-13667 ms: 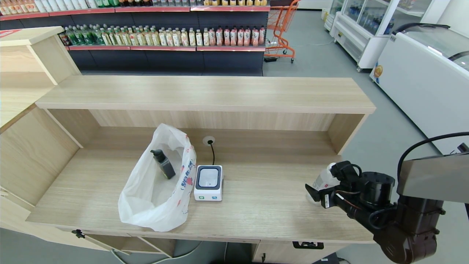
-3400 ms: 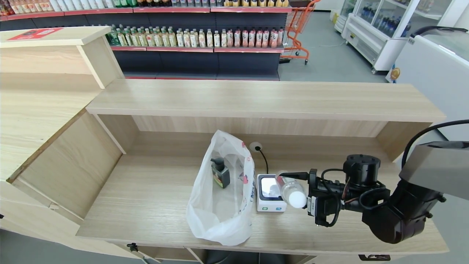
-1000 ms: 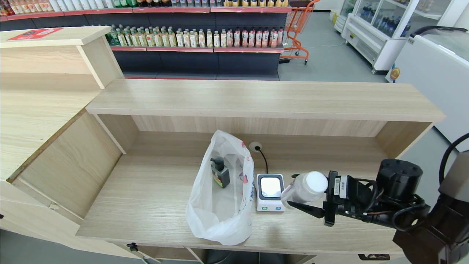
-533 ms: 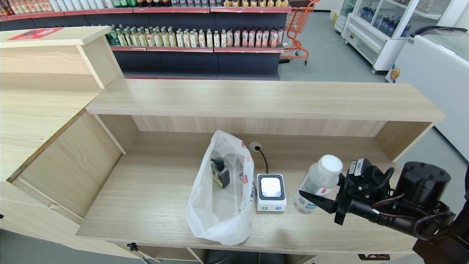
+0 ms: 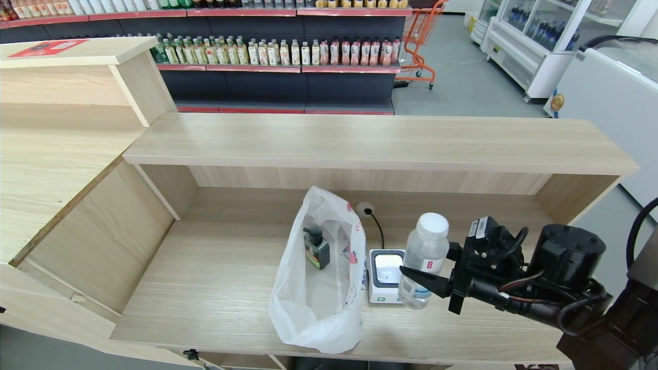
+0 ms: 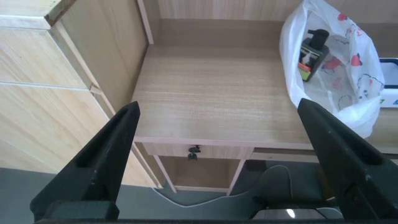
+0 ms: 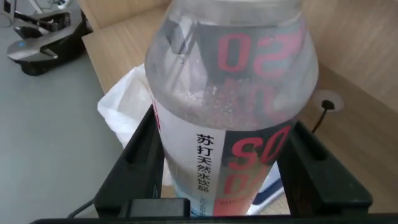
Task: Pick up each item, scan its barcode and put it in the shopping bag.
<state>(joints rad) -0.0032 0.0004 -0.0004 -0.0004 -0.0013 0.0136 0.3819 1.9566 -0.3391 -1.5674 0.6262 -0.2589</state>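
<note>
Right gripper (image 5: 427, 263) is clamped on the clear bottle (image 5: 425, 245), one finger either side of the label, and I've got it upright with the white cap on top. It's held in the air at 3 o'clock of the scanner (image 5: 384, 280), its base well clear of the wood. At 9 o'clock of the scanner the white shopping bag (image 5: 329, 313) stands open on the pale wooden counter (image 5: 205, 288), and a dark pump bottle (image 5: 316, 250) is upright inside. A black cable (image 5: 379, 232) runs from the scanner toward 12 o'clock into a round port in the counter. Left gripper (image 6: 217, 109) has its fingers spread wide with nothing between them, out over the counter's front edge at about 8 o'clock of the bag. A raised ledge (image 5: 360, 144) closes the counter at 12 o'clock. Beyond it are shelves (image 5: 277, 51) of drink bottles, an orange cart (image 5: 419, 46) at 1 o'clock, and white freezers (image 5: 601, 97) at 2 o'clock.
</note>
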